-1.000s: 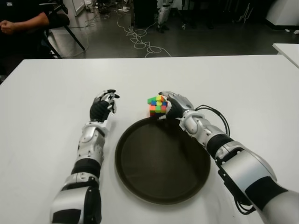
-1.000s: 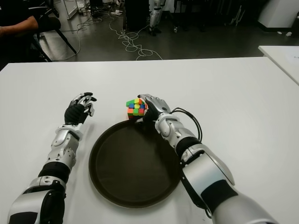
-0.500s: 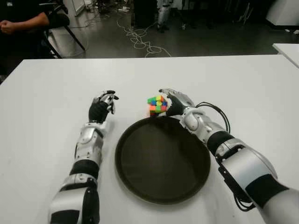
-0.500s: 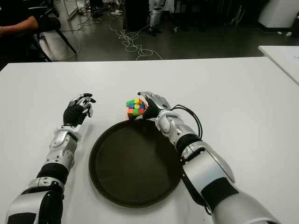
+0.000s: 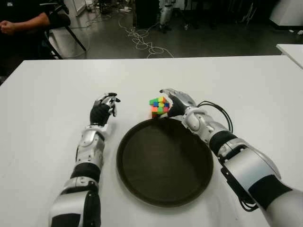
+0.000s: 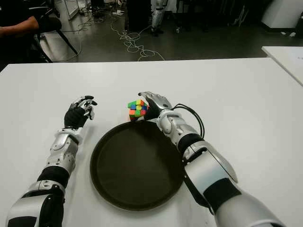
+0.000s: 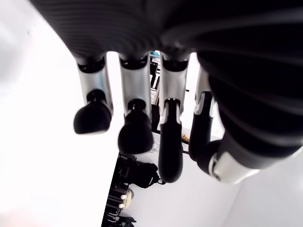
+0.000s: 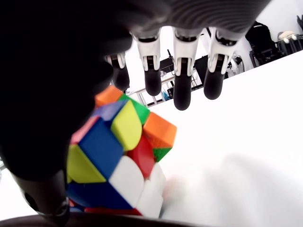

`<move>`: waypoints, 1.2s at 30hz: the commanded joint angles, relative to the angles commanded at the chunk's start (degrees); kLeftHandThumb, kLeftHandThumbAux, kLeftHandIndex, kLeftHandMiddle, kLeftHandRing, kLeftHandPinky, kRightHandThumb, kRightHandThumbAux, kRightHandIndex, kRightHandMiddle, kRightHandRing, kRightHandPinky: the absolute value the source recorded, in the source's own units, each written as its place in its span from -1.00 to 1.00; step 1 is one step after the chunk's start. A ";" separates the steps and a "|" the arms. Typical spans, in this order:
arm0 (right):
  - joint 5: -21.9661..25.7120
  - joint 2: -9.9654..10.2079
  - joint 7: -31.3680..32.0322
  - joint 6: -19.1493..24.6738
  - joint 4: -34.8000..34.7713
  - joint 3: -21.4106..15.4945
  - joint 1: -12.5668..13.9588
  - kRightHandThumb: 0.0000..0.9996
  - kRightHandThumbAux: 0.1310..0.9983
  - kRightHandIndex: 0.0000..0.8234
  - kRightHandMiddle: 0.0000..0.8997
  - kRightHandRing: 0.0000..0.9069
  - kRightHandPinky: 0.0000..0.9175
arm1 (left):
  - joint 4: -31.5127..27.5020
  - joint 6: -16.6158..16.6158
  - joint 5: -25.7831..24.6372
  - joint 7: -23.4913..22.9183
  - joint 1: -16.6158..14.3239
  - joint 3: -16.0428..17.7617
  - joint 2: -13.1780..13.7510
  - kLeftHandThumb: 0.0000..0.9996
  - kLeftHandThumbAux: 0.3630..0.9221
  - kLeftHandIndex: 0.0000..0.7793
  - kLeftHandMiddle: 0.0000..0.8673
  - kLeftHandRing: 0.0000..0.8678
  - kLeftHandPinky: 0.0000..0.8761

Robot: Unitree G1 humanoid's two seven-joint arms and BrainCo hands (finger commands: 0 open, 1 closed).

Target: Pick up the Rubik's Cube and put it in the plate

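- The Rubik's Cube [image 5: 159, 107] sits on the white table [image 5: 246, 85], just past the far rim of the dark round plate [image 5: 164, 161], near the middle of the tabletop and not in the plate.
- The right hand [image 5: 176, 103] is right beside the cube on its right side, palm turned towards it.
- In the right wrist view the cube [image 8: 118, 156] lies against the palm, while the fingers [image 8: 182, 90] reach out straight beyond it with a gap between their tips and the cube, so the hand is unclenched and has no grip on it.
- The cube appears to stand on the table, its lower edge close to the plate's rim.
- The left hand [image 5: 104, 108] shows over the table to the left of the cube and of the plate's far edge, well apart from both.
- In the left wrist view its fingers [image 7: 135, 127] hang loosely bent with nothing between them.
- A person's arm [image 5: 23, 22] shows beyond the table's far left corner.
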 joint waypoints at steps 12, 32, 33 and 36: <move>0.00 0.95 0.19 0.00 0.03 0.27 0.04 -1.00 0.41 -0.63 -0.58 -0.50 -0.46 | -0.31 -0.73 0.41 0.17 0.31 -0.49 -0.03 0.71 0.05 0.09 0.28 0.78 0.81; -0.92 2.22 -0.18 0.46 0.06 1.99 0.51 -1.00 0.40 -0.68 -0.63 -0.54 -0.52 | -0.46 -0.39 0.25 0.30 0.26 -0.58 -0.06 0.71 0.05 0.09 0.28 0.78 0.81; -0.99 2.27 -0.17 0.48 0.06 2.09 0.53 -1.00 0.41 -0.67 -0.63 -0.54 -0.51 | -0.43 -0.39 0.27 0.26 0.26 -0.60 -0.02 0.71 0.05 0.09 0.28 0.78 0.81; -1.14 2.35 -0.20 0.52 0.07 2.33 0.55 -1.00 0.42 -0.67 -0.63 -0.53 -0.51 | -0.41 -0.36 0.35 0.19 0.26 -0.68 0.06 0.71 0.06 0.09 0.28 0.79 0.81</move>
